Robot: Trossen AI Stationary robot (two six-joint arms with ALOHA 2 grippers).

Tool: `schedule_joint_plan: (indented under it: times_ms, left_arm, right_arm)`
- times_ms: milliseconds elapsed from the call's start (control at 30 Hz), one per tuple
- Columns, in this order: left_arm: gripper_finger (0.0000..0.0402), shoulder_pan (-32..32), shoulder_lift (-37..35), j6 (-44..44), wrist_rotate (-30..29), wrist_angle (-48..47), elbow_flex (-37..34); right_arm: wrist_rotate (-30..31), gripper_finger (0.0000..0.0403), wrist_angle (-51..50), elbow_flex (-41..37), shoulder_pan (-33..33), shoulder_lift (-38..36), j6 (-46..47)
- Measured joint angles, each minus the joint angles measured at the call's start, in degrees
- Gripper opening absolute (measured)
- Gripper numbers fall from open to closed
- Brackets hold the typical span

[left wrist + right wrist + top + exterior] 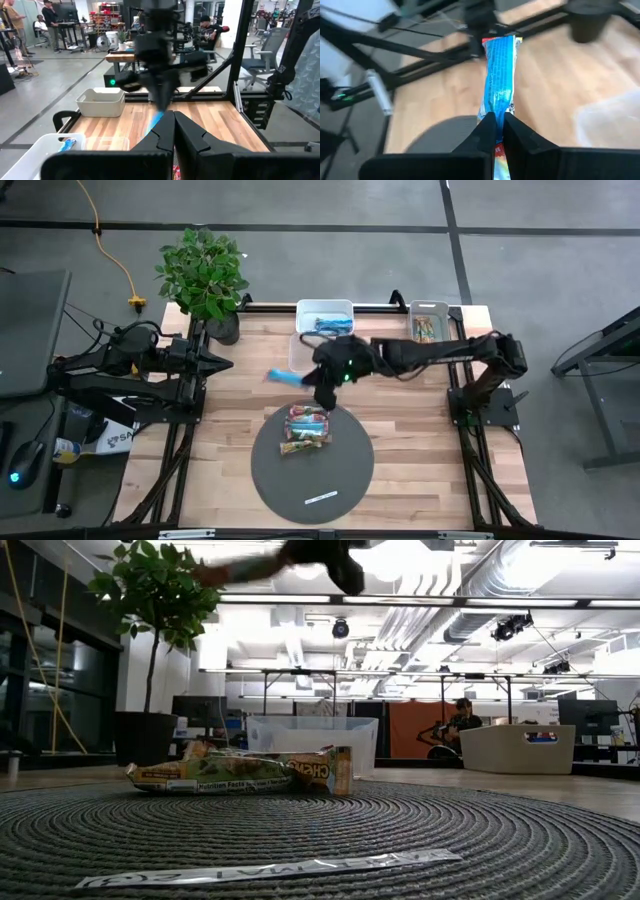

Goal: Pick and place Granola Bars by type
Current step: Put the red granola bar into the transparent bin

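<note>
Pinched in the right hand (495, 122), a blue bar (498, 75) hangs above the counter (420, 430), likely bound for the far bin (324, 310); the left hand (174, 131) waits pressed together.

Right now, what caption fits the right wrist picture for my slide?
Right gripper fingers pinch a blue granola bar above the wooden table.

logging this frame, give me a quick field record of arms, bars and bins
right end effector: shut on blue bar, raised above the table near the mat's far edge
left end effector: shut, empty, parked at the table's left edge
bars on mat: small cluster, tan-and-green and red-pink
mat: round, grey, also holds a white strip
clear bin: blue bars inside
tan bin: some bars inside
</note>
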Motion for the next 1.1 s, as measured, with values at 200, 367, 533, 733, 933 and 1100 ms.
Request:
schedule_joint_plan:
  times_ms: [200,367,533,733,933,1100]
  left_arm:
    - [0.0001,0.0,0.0,0.0,0.0,0.0,0.0]
    - [0.0001,0.0,0.0,0.0,0.0,0.0,0.0]
    - [0.0001,0.0,0.0,0.0,0.0,0.0,0.0]
    - [0.0001,0.0,0.0,0.0,0.0,0.0,0.0]
    - [0.0001,0.0,0.0,0.0,0.0,0.0,0.0]
    - [0.0001,0.0,0.0,0.0,0.0,0.0,0.0]
  right_arm:
    - [0.0,0.0007,-4.4,0.0,-5.8,-1.3,-1.3]
    - [-3.2,0.0008,-6.1,0.0,-9.5,-1.3,-4.1]
    - [-3.4,0.0006,-9.6,0.0,-12.0,-1.3,-8.3]
    - [-1.4,0.0006,-14.5,0.0,-14.6,-1.3,-15.5]
    - [-1.3,0.0003,-16.1,0.0,-16.5,-0.4,-23.2]
    - [-2.3,0.0003,-15.1,0.0,-17.3,2.4,-28.0]
